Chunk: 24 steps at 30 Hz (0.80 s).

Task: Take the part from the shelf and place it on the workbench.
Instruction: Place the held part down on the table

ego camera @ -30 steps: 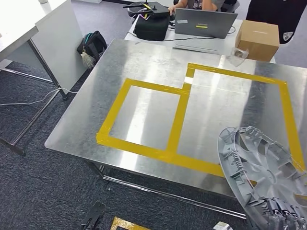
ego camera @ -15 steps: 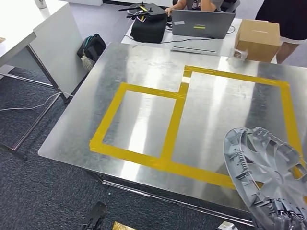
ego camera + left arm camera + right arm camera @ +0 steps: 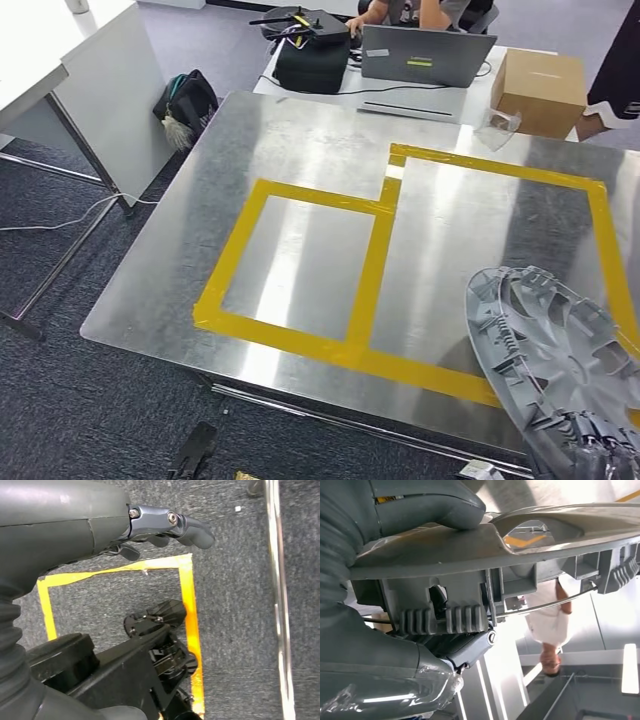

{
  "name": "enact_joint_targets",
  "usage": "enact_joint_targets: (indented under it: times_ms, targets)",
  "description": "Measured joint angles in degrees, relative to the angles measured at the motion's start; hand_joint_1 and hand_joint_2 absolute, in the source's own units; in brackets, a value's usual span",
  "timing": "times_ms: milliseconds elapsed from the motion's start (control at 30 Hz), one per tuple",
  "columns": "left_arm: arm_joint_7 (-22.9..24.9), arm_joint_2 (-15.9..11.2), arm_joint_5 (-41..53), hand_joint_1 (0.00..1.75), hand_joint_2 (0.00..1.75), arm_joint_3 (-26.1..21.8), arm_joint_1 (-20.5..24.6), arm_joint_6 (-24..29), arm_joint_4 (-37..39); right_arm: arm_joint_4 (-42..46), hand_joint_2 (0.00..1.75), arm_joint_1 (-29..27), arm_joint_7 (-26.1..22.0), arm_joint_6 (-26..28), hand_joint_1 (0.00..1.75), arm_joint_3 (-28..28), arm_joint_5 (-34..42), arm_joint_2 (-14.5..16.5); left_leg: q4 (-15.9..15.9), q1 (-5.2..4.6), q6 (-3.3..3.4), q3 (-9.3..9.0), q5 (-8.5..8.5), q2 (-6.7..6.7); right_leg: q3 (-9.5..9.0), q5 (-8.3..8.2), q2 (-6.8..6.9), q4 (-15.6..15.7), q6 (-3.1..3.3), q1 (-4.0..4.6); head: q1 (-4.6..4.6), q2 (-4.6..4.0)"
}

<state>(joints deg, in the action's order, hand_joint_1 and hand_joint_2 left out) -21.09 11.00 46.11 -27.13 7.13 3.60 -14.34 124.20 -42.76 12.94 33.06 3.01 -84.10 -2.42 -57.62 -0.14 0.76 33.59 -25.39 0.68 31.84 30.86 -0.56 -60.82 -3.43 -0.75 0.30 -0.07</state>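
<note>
we hold the part [image 3: 562, 365] by its rim, right hand [image 3: 596, 455] fingers clamped, over the tabletop [image 3: 302, 150] near edge; left hand [image 3: 166, 527] hangs, fingers apart. we should lower it flat inside the tape [image 3: 370, 270].

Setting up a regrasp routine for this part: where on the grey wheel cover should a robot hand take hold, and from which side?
Grip the wheel cover at its thin outer rim, from the near edge, as the right robot hand does now: its ribbed back faces up, giving fingers purchase.
</note>
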Motion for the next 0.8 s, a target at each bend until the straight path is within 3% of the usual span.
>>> enact_joint_targets:
  times_ms: [33, 100, 133, 167, 200, 233, 300, 333, 400, 467, 533, 667, 800]
  targets:
    - [0.0, 0.01, -0.06, 0.0, 1.75, -0.02, 0.0, -0.1, 0.0, 0.07, 1.75, -0.13, -0.69, -0.52, 1.75, -0.71, 1.2, 0.07, 0.13, 0.08, 0.27, -0.26, -0.06, -0.02, 1.19, 1.42, 0.08, -2.66, -0.15, 0.02, 0.09, 0.0]
    - [0.0, 0.01, -0.17, 0.0, 1.75, -0.05, -0.04, -0.23, 0.0, 0.19, 1.75, -0.32, -2.25, -2.0, 1.75, -2.64, 4.23, 0.46, 0.12, 0.0, 0.67, -0.61, -0.39, -0.07, 5.32, 4.76, 0.12, -10.35, -0.34, 0.08, 0.24, 0.0]
    - [0.0, 0.0, -0.18, 0.0, 1.75, -0.08, -0.09, -0.21, 0.0, 0.29, 1.75, -0.38, -3.31, -3.7, 1.75, -4.12, 6.69, 0.87, 0.12, -0.04, 0.78, -0.82, -0.59, -0.09, 7.21, 5.51, 0.12, -13.32, -0.43, 0.09, 0.24, 0.0]
    - [0.0, -0.01, -0.17, 0.0, 1.75, -0.1, -0.15, -0.21, 0.0, 0.49, 1.75, -0.36, -4.78, -6.35, 1.75, -6.04, 9.85, 1.42, 0.11, -0.05, 0.82, -1.09, -0.82, -0.06, 8.22, 5.06, 0.13, -14.39, -0.5, 0.09, 0.27, 0.0]
    - [0.0, 0.0, -0.14, 0.0, 1.75, -0.12, -0.21, -0.23, 0.0, 0.74, 1.75, -0.09, -6.98, -10.16, 1.75, -8.62, 13.72, 2.1, 0.11, -0.03, 0.79, -1.47, -1.08, -0.02, 8.09, 3.42, 0.14, -13.15, -0.56, 0.06, 0.27, 0.0]
    - [0.0, 0.01, -0.11, 0.0, 1.75, -0.13, -0.25, -0.27, 0.0, 1.03, 1.75, 0.65, -10.21, -14.92, 1.75, -12.0, 17.71, 2.94, 0.11, 0.02, 0.68, -1.93, -1.37, 0.03, 6.9, 0.95, 0.16, -9.84, -0.58, 0.03, 0.28, 0.0]
    - [0.0, 0.02, 0.03, 0.0, 1.75, -0.13, -0.25, -0.34, 0.0, 1.49, 1.75, 4.45, -20.21, -26.41, 1.75, -21.84, 22.86, 5.66, 0.03, -0.05, 0.2, -2.69, -2.01, 0.06, 3.7, -3.22, 0.2, -2.18, -0.43, -0.01, 0.32, 0.0]
    - [0.01, 0.02, 0.14, 0.0, 1.75, -0.14, -0.19, -0.37, 0.0, 1.65, 1.75, 7.17, -25.58, -32.08, 1.75, -27.64, 23.45, 7.43, 0.0, -0.17, -0.05, -2.89, -2.23, 0.04, 2.61, -4.28, 0.17, 0.21, -0.22, 0.0, 0.28, 0.0]
    - [0.02, -0.01, 0.39, 0.0, 1.75, -0.15, -0.02, -0.42, 0.0, 1.8, 1.75, 12.16, -33.31, -41.07, 1.75, -38.53, 22.21, 10.75, -0.07, -0.45, 0.19, -2.96, -2.39, 0.03, 1.99, -4.71, 0.16, 1.38, 0.16, 0.0, 0.13, 0.0]
    - [0.05, 0.0, 0.57, 0.0, 1.75, -0.15, -0.04, -0.49, 0.0, 1.81, 1.75, 16.05, -36.42, -45.78, 1.75, -47.02, 20.45, 13.0, 0.07, -0.51, 0.91, -2.97, -2.22, 0.07, 2.13, -4.81, 0.23, 1.43, 0.26, -0.01, 0.04, 0.0]
    - [0.11, -0.01, 0.7, 0.0, 1.75, -0.15, -0.03, -0.62, 0.0, 1.75, 1.75, 20.75, -38.47, -49.07, 1.75, -54.83, 18.95, 14.84, 0.34, -0.51, 1.12, -3.01, -2.06, 0.03, 2.29, -4.82, 0.08, 1.42, 0.39, 0.03, -0.03, 0.0]
    - [0.14, 0.03, 1.14, 0.0, 1.75, -0.13, 0.29, -1.1, 0.0, 1.01, 1.75, 27.96, -41.61, -55.62, 1.75, -66.88, 14.57, 15.57, 0.86, -0.46, 0.2, -3.12, -1.9, -0.01, 2.31, -4.7, 0.1, 1.4, 0.81, 0.19, -0.07, 0.0]
    - [0.19, 0.09, 1.63, 0.0, 1.75, 0.02, 0.57, -1.48, 0.0, -1.03, 1.75, 32.53, -42.73, -59.37, 1.75, -74.14, 10.19, 13.51, 0.99, -0.42, -0.49, -3.15, -1.87, -0.02, 2.28, -4.71, 0.1, 1.39, 0.93, 0.2, -0.05, 0.0]
